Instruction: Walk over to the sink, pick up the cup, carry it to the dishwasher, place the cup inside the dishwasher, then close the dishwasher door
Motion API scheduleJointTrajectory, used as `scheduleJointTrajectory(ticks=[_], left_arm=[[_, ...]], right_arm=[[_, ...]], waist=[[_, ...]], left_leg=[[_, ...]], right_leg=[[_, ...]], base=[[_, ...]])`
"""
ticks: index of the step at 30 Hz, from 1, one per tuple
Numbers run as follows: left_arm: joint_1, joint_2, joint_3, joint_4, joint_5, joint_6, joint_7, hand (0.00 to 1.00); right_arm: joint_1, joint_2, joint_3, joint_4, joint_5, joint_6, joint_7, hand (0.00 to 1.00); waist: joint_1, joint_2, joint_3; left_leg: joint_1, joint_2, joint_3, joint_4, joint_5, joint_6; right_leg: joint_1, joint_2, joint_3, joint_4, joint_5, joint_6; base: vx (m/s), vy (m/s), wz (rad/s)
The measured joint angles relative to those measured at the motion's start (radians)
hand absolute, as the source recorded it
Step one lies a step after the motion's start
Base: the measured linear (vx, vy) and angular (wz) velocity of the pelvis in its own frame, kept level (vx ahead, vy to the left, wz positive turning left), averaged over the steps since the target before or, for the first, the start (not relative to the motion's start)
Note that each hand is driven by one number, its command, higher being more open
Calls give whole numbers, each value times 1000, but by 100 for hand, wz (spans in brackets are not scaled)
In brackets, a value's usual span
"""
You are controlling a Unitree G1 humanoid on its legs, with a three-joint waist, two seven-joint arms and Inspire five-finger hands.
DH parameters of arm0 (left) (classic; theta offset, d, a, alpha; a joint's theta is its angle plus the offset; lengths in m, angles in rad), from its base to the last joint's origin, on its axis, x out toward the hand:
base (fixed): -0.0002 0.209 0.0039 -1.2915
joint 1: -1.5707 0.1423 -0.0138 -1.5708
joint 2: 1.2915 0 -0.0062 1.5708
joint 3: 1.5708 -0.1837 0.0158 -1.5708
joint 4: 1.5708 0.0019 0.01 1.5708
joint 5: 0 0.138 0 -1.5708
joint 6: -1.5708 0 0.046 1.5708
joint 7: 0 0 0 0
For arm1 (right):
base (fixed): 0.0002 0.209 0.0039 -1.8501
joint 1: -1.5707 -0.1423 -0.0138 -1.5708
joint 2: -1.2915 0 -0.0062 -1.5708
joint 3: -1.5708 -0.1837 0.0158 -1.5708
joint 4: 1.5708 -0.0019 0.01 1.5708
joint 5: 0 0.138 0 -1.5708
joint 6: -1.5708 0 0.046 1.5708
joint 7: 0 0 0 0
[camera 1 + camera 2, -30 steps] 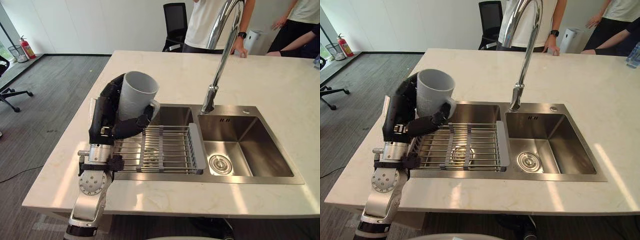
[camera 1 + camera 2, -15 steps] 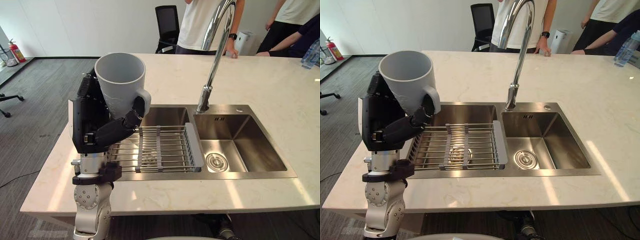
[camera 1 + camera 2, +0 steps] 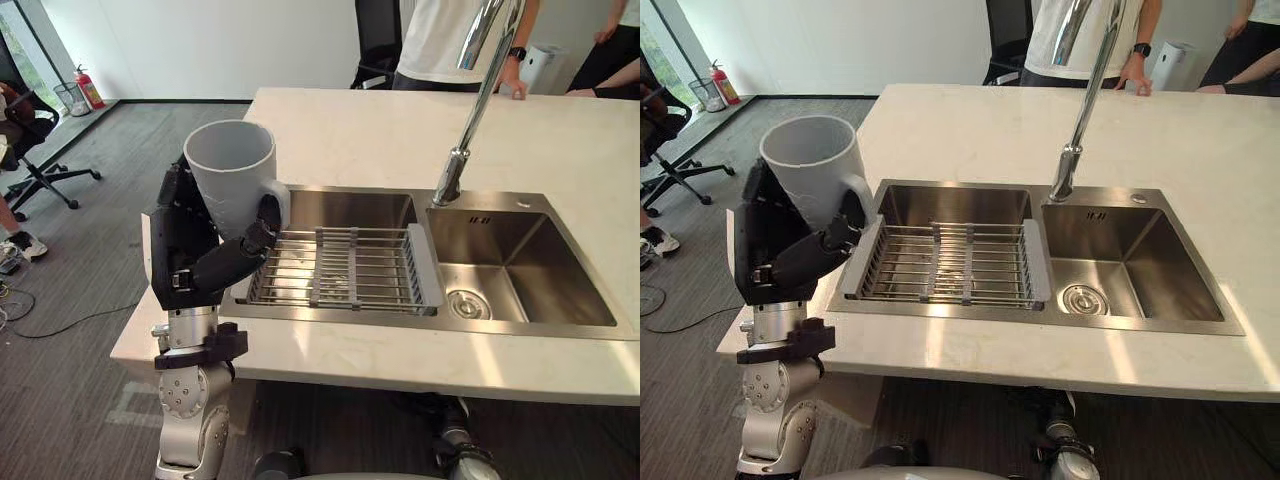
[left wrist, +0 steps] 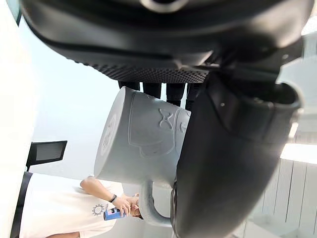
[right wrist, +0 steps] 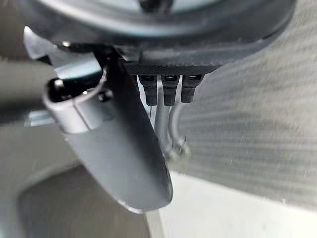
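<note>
The left hand (image 3: 195, 255) is clenched round the cup (image 3: 232, 185). Its fingers wrap the cup's far side and its thumb (image 4: 228, 163) presses across the near side, just beside the handle. The cup is grey and stands nearly upright in the grasp, mouth up and empty. It is held in the air, off the bench (image 3: 380, 130), over the bench's left edge.

Just to the right of the hand and below it lies the rack (image 3: 345, 270), a wire tray with grey ends. It rests across the left basin of the sink (image 3: 520, 270). The cup touches neither rack nor sink. Further right, past the rack, the tap (image 3: 470, 120) rises from between the two basins and arches high above them. The right basin lies beyond it, with its drain in the bottom.

Across the bench from the hand, on the far side, stands a person (image 3: 450, 40) in a white shirt with one hand resting on the benchtop. A black chair (image 3: 378, 30) is just beside them. To the left of the hand and well away, an office chair (image 3: 40, 150) stands on the grey floor (image 3: 80, 300), and a fire extinguisher (image 3: 83, 85) is by the far wall.

The right hand (image 5: 124, 148) hangs over the floor, holding nothing that can be seen. It is open.
</note>
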Motion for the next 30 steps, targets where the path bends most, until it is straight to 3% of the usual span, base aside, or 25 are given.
scheduleJointTrajectory(ticks=[1, 2, 3, 6, 8, 9, 10, 11, 14, 23, 30], left_arm=[[4, -3, -1, 0, 0, -1, 0, 30], [19, -15, -10, -2, 1, -6, 0, 30], [24, -13, -22, -3, 3, -6, -2, 30], [25, -14, -71, -12, 11, -15, -48, 30], [25, -18, -134, -10, 12, -28, -80, 30], [22, -20, -145, -5, 12, -30, -84, 30], [10, -4, -153, 25, 11, -36, -86, 30], [9, 4, -153, 45, 11, -37, -82, 30], [12, 18, -146, 164, 11, -34, -54, 30], [17, 38, -160, 179, 12, -33, -13, 30], [18, 34, -145, 143, 11, -11, -5, 30]], right_arm=[[2, 1, -1, 0, 0, 9, -1, 90], [8, 10, -4, 3, 1, 16, -7, 90], [17, 9, -6, 2, 1, 18, -15, 90], [63, -6, -4, -21, 1, 18, -29, 90], [105, -18, -5, -46, 3, 16, -42, 90], [105, -24, -6, -45, 2, 16, -43, 90], [91, -10, -6, -18, 3, 18, -45, 90], [92, -1, 2, -11, 3, 18, -42, 90], [99, 24, 6, 50, 3, 18, -34, 90], [73, -14, 5, 85, 0, 2, -16, 90], [79, -24, 29, 77, -11, 2, -13, 90]], waist=[[-2, -10, -3], [-6, -32, 4], [-7, -33, 3], [-38, -30, -3], [-65, 1, -33], [-70, 14, -42], [-83, -3, -50], [-85, -14, -47], [-95, -42, -57], [-93, -44, -60], [-91, -47, -60]], left_leg=[[4, 5, 24, -9, -1, -1], [-16, 33, 89, 122, -36, 55], [-17, 47, 111, 186, -48, 62], [51, 114, 159, 301, -107, 26], [147, 145, 141, 187, -126, -31], [157, 131, 125, 113, -139, -61], [169, 80, 124, 1, -122, -90], [179, 62, 121, -27, -105, -84], [195, 10, 94, -71, -78, -57], [198, 16, 89, -83, -61, -65], [188, 10, 33, -92, -57, -63]], right_leg=[[-3, -12, -5, -6, 5, -7], [-13, -38, -29, -3, 10, -11], [-12, -48, -36, 1, 12, -10], [-10, -89, -76, 0, 27, 8], [-50, -104, -112, 15, 39, 32], [-71, -100, -117, 20, 43, 40], [-101, -134, -118, 16, 58, 45], [-99, -140, -115, 5, 68, 34], [-55, -163, -104, -53, 101, 48], [-39, -145, -100, -86, 128, 70], [-23, -146, -93, -63, 123, 62]], base=[[-160, -37, 50], [-165, 7, 33], [-183, 39, 43], [-97, 81, 48], [-73, 235, 56], [-73, 354, 46], [-59, 288, 31], [-98, 278, 40], [-63, 110, 32], [-43, -9, 1], [1, -2, 23]])
